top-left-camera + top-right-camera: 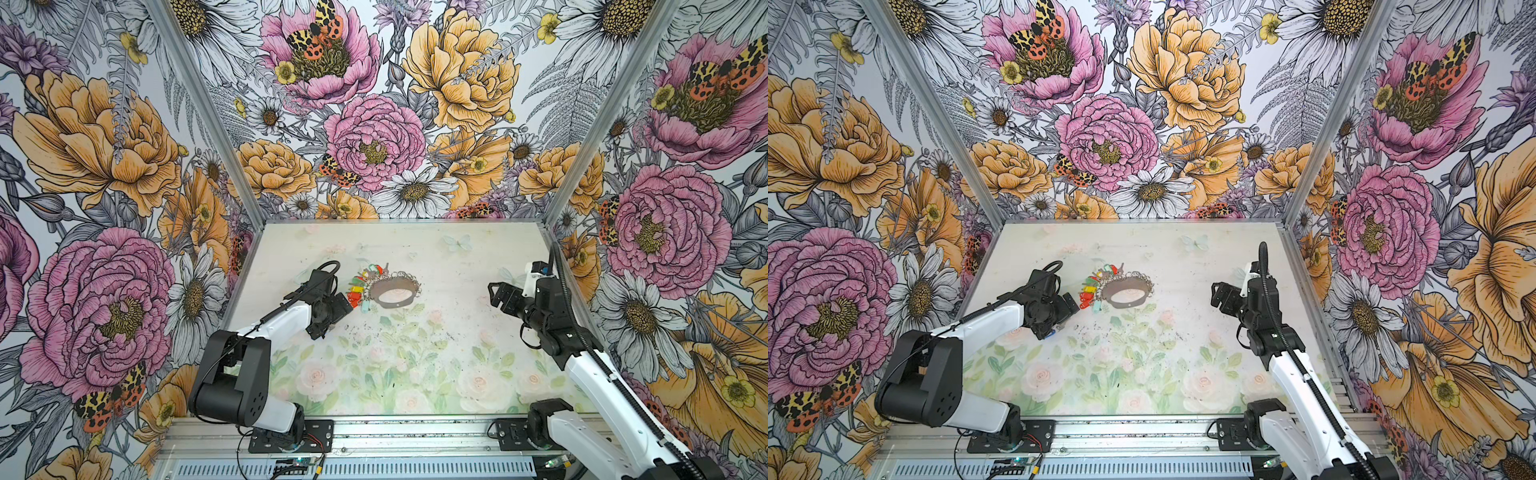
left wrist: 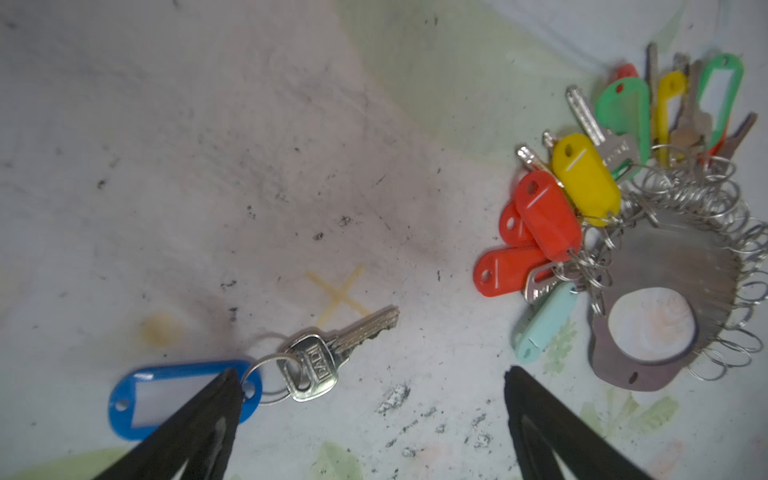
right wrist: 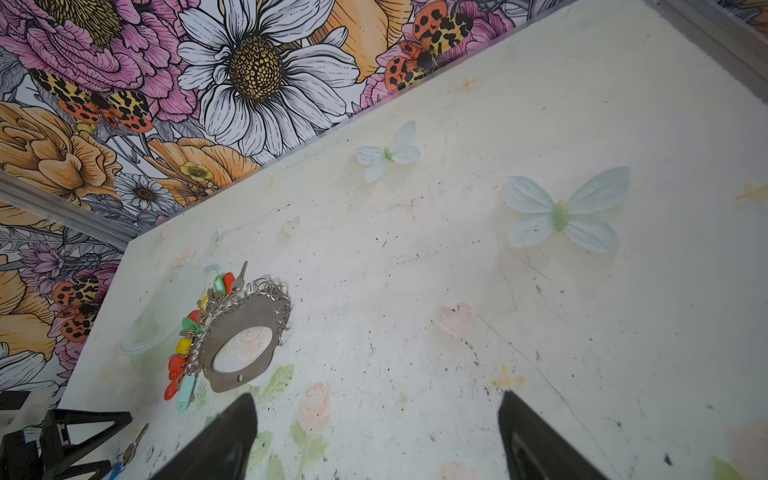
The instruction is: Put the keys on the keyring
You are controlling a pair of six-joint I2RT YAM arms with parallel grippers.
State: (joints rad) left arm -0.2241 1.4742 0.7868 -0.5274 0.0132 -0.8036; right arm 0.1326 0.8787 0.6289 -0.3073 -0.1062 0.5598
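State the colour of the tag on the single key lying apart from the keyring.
Blue tag, white insert; clearest in the left wrist view.

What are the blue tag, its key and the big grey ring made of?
The blue tag looks like smooth, glossy plastic with a pale label window. The key beside it looks like bright silvery metal. The keyring seems dull grey metal, faintly streaked, rimmed with shiny wire loops.

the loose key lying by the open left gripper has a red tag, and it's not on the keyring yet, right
Only the colour is wrong: the tag on the loose key is blue, not red. The left wrist view shows them lying on the table, apart from the keyring, by the open left gripper.
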